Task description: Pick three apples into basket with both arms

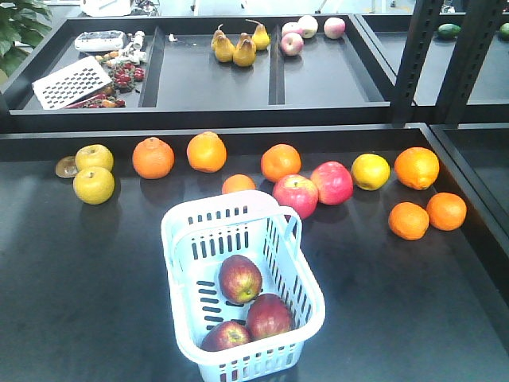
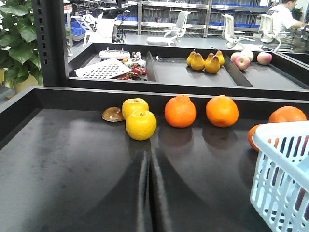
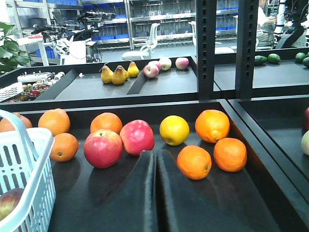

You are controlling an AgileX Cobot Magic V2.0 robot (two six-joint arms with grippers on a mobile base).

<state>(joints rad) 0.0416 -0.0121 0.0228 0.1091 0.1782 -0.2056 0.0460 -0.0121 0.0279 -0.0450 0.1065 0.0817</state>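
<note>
Nearest the camera, all three dark red apples (image 1: pixel 240 278) sit inside the basket (image 1: pixel 184 237), two touching at the near end. Left gripper (image 2: pixel 148 193) and right gripper (image 3: pixel 155 193) both look clenched, fingers pressed together, empty, hanging apart on either side of the basket. Farther back, oranges (image 1: pixel 153 157) and pink-red apples (image 1: pixel 296 194) line the table.

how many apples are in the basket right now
3 dark red apples lie in the basket: one near the middle, one toward the near right, one at the near left. None looks hidden.
</note>
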